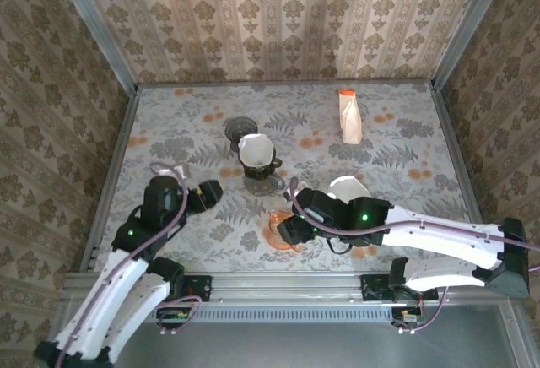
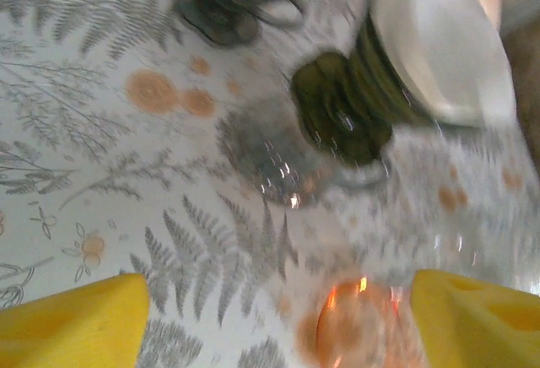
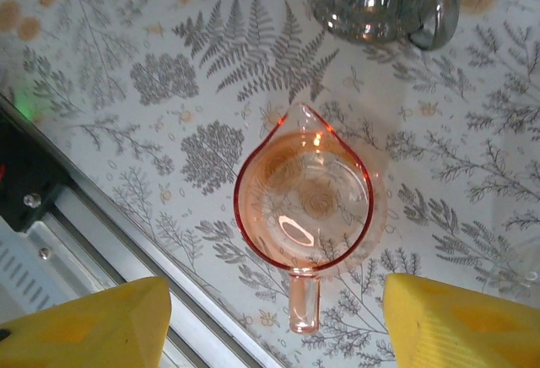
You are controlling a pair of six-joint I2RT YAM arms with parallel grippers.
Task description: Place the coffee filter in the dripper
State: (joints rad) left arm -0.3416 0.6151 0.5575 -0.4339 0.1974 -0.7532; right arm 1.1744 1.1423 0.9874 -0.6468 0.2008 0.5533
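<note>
Coffee filter (image 1: 255, 148), white, sits in mouth of dk glass dripper (image 1: 261, 172), mid-table. It looks seated, but top view is too coarse to confirm fit. Pink glass pitcher (image 3: 304, 212) stands just on near side of dripper, upright, handle pointing toward R gripper (image 3: 274, 300). R gripper is over pitcher, yellow fingers spread wide, nothing betw. them, clear of the glass. L gripper (image 2: 280, 300) is well above table (image 1: 396, 157), left of pitcher, fingers likewise spread, empty; its wrist view is blurred. White cup-like obj. (image 1: 348, 188) beside R arm. Orange-topped white bag (image 1: 350, 116) far right. Dark round item (image 1: 241, 127) behind dripper.
</note>
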